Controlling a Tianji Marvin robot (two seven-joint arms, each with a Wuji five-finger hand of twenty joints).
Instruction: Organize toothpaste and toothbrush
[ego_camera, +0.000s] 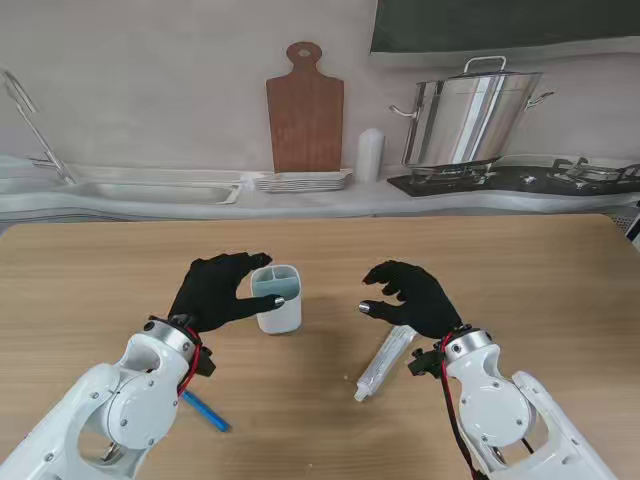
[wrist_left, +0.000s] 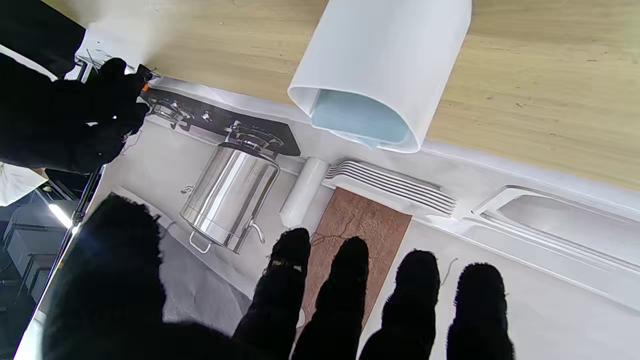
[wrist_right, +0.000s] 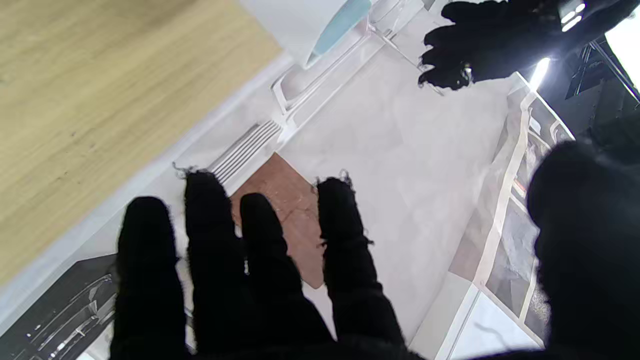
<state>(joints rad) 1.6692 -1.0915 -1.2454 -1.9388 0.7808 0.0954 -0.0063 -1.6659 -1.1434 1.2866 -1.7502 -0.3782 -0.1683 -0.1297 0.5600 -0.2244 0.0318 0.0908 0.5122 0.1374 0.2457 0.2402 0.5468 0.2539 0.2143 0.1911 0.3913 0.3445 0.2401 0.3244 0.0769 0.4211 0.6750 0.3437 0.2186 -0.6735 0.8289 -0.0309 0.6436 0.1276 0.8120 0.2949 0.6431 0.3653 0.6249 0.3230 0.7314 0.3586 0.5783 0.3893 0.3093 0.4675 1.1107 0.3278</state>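
Observation:
A white holder cup (ego_camera: 279, 299) with a pale blue inside stands upright at the table's middle; it also shows at the top of the left wrist view (wrist_left: 380, 75). My left hand (ego_camera: 220, 290) hovers just left of the cup, fingers spread around it without gripping, open. A white toothpaste tube (ego_camera: 385, 362) lies flat near me, right of the cup, partly under my right hand (ego_camera: 410, 297), which hangs open above it. A blue toothbrush (ego_camera: 207, 411) lies near me, mostly hidden under my left forearm. In the right wrist view only the cup's edge (wrist_right: 330, 25) shows.
The wooden table (ego_camera: 540, 290) ends at a printed kitchen backdrop with a cutting board (ego_camera: 304, 108), a steel pot (ego_camera: 470, 118), a stack of plates (ego_camera: 302, 181) and a sink (ego_camera: 150, 190).

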